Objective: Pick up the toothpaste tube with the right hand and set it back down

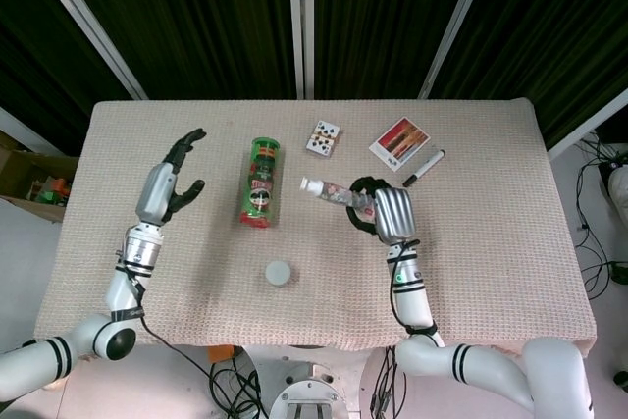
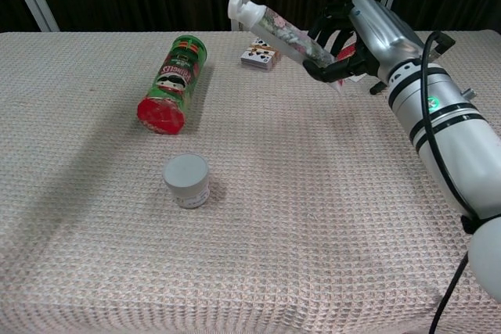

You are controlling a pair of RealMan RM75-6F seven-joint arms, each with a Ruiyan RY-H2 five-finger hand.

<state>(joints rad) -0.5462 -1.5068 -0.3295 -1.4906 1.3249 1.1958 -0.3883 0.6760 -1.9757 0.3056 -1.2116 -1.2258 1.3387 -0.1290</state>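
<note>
Now your right hand (image 2: 356, 33) has fingers wrapped around the toothpaste tube (image 2: 275, 29), lifted clear of the table (image 2: 313, 232); left hand (image 1: 169, 183) moves inward, fingers spread.

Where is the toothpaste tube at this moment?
The toothpaste tube is lifted off the table in the right robot hand, tilted cap up-left, near the playing cards, right of the Pringles can.

1. Worktop (image 2: 313, 232): beige waffle-weave cloth.
2. Toothpaste tube (image 2: 283, 32): white cap, multicoloured floral print.
3. Right robot hand (image 2: 352, 33): silver back, black fingers.
4. Crisp can (image 2: 173, 80): green, red lid.
5. Small jar (image 2: 187, 181): white, grey lid.
6. Marker (image 1: 423, 168): white body, black ends.
7. Card (image 1: 399, 138): red picture, white border.
</note>
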